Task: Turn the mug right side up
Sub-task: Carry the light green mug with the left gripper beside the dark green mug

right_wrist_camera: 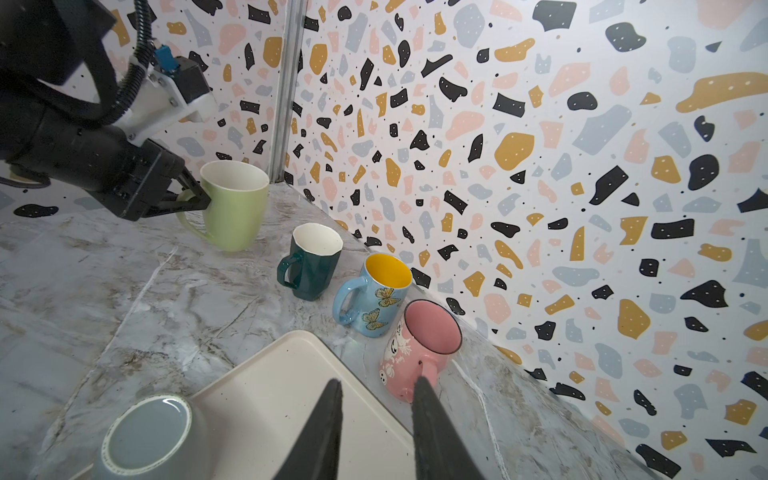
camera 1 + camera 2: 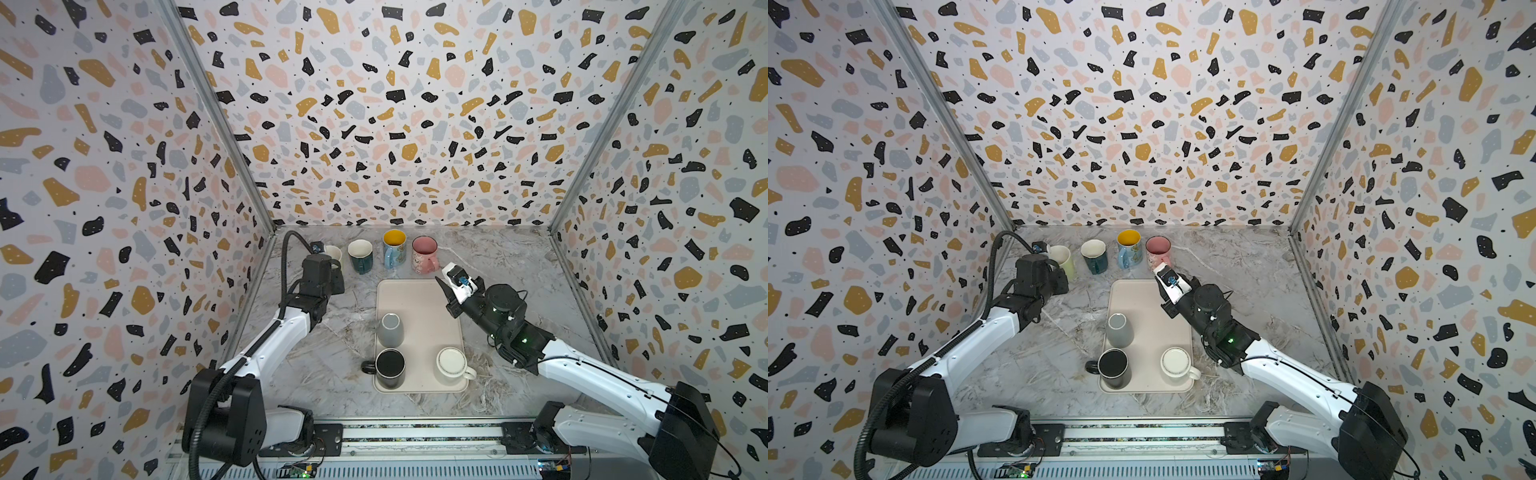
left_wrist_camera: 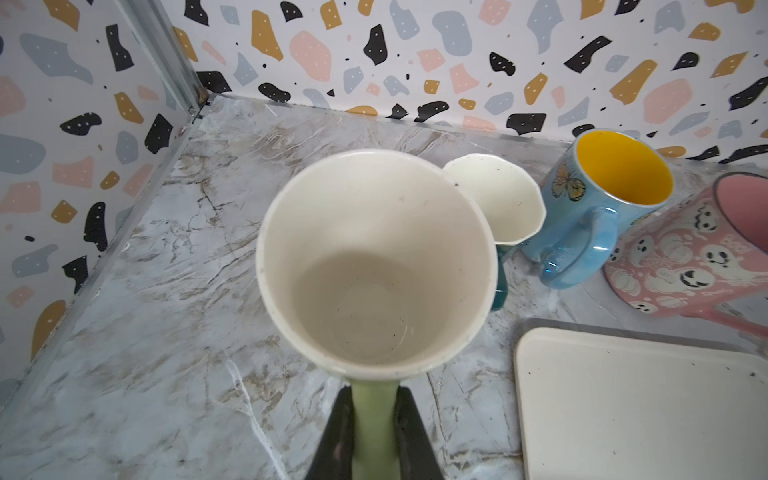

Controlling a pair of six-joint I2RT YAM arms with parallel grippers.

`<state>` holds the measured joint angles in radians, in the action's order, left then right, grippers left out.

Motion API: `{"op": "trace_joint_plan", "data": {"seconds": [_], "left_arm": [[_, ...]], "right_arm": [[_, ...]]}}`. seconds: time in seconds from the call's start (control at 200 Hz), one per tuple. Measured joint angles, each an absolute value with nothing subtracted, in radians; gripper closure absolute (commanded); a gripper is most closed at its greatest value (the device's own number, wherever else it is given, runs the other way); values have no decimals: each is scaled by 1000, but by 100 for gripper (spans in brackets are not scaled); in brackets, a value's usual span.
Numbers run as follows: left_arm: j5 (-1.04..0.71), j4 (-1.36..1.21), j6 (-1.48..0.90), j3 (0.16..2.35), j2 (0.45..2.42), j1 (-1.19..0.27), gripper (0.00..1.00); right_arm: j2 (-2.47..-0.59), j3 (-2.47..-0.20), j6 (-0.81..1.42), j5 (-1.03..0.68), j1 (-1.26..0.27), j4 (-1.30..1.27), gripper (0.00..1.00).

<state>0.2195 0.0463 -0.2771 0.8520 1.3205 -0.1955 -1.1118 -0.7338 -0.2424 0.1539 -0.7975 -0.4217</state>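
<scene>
At the near end of the cream tray, the black mug and the white mug are sitting bottom-up. The grey mug is resting bottom-up nearer the tray's middle.

Over the tray's far right corner our right gripper is hovering with its jaws parted and nothing between them. Its tips are well clear of the handle of the pink ghost mug, which is standing upright just past the tray's far edge.

Off the tray's far left corner our left gripper is clenching the handle of the pale green mug, mouth up. We cannot tell whether its base is touching the marble tabletop. Between it and the pink mug, beyond the tray, the dark green mug and the blue butterfly mug are standing upright.

We are judging that the pale green mug is turned and that we are finishing its placement. Next we should be settling it flat, letting go of the handle and backing away without nudging the dark green mug beside it.
</scene>
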Motion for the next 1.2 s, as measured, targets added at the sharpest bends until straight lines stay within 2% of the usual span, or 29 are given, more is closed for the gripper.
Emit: {"op": "trace_joint_plan", "data": {"seconds": [0.571, 1.201], "left_arm": [[218, -201, -315, 832, 1538, -170, 100], [192, -316, -318, 833, 1670, -158, 100]], "right_arm": [[-1112, -734, -221, 151, -779, -419, 69], [-1112, -734, -198, 151, -772, -419, 69]]}}
